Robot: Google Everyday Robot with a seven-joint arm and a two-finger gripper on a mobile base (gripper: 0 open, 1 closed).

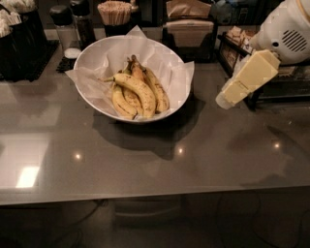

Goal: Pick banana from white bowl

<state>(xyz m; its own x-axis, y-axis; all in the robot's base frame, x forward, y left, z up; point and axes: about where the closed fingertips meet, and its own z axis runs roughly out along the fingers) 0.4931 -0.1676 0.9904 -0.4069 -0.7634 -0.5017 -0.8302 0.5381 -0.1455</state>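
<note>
The white bowl [97,58], lined with crinkled white paper, stands at the back left of the grey counter [145,160]. The banana [139,90], long, curved and yellow with brown specks, lies on top in the bowl, its pale-green stem pointing left. Under and beside it lies a bunch of shorter bananas [159,94] with brown stems. My gripper [226,99], pale yellow, hangs above the counter to the right of the bowl, tilted down toward the left. It is apart from the bowl and holds nothing that I can see.
Behind the bowl stand two shakers [63,22], a cup of wooden sticks [114,13] and a napkin holder [189,26]. A black wire rack [271,87] with packets stands at the right, partly behind my arm. A black container [22,46] stands at the far left.
</note>
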